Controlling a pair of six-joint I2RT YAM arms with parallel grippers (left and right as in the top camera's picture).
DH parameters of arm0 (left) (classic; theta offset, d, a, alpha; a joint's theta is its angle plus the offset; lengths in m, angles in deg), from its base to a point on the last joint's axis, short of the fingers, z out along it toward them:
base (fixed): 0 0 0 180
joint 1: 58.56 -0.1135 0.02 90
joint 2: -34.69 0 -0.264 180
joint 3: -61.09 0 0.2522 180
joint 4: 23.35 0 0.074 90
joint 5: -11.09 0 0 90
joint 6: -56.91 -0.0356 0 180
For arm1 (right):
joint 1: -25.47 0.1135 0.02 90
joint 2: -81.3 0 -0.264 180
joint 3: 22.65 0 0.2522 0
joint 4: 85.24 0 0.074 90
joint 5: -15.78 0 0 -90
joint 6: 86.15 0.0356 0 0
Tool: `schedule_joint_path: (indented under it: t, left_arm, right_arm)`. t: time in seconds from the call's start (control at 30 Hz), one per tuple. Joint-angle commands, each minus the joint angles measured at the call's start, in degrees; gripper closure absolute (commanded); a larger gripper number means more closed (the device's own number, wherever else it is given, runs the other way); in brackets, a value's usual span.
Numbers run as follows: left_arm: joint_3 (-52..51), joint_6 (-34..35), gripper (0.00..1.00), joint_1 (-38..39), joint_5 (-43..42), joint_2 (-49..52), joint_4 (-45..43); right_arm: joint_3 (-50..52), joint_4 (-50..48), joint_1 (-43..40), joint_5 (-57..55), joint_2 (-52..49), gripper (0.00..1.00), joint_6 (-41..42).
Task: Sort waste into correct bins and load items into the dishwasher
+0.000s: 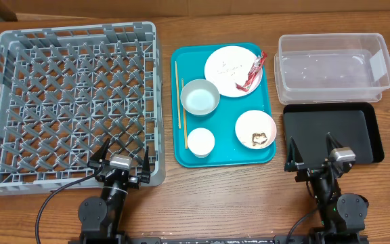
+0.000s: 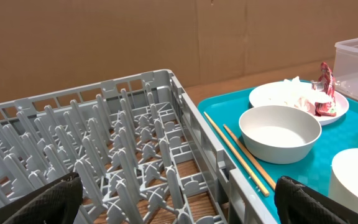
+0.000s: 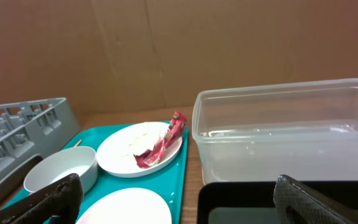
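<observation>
On the teal tray (image 1: 188,154) sit a white plate (image 1: 225,68) with a red-and-white wrapper (image 1: 252,73) and crumpled white paper (image 2: 294,92), a white bowl (image 1: 200,97), a second bowl (image 1: 256,129) holding a brown lump (image 1: 258,139), a small white cup (image 1: 200,142) and chopsticks (image 1: 179,102). The grey dish rack (image 1: 73,102) stands left. The clear tub (image 1: 334,64) and black tray (image 1: 330,132) stand right. My left gripper (image 1: 122,157) is open over the rack's near right corner. My right gripper (image 1: 315,152) is open over the black tray's near edge.
A brown cardboard wall backs the table in both wrist views. The rack's wall (image 2: 197,124) lies close beside the teal tray's left edge (image 2: 229,118). The clear tub (image 3: 284,130) touches the black tray's far edge (image 3: 241,190).
</observation>
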Motion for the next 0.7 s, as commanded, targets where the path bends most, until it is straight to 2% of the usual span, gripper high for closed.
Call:
schedule_joint_path:
  t: [0.0, 0.1, 0.37, 0.53, 0.67]
  left_arm:
    - [-0.2, -1.0, 0.00, 0.1, 0.0, -0.6, 0.1]
    - [-0.2, -1.0, 0.00, 0.1, 0.0, -0.6, 0.1]
    - [-0.2, -1.0, 0.00, 0.1, 0.0, -0.6, 0.1]
    - [-0.2, -1.0, 0.00, 0.1, 0.0, -0.6, 0.1]
    - [-0.2, -1.0, 0.00, 0.1, 0.0, -0.6, 0.1]
  right_arm:
    - [0.6, -2.1, -0.2, 3.1, 0.6, 0.00, 1.6]
    - [-0.2, -5.2, -0.2, 7.5, 0.6, 0.00, 1.7]
    - [-10.1, -0.1, -0.2, 11.5, -2.0, 0.00, 1.4]
    - [-19.8, 0.5, -0.2, 17.3, -11.3, 0.00, 1.5]
    - [-30.8, 5.8, -0.2, 20.5, -22.4, 0.00, 1.5]
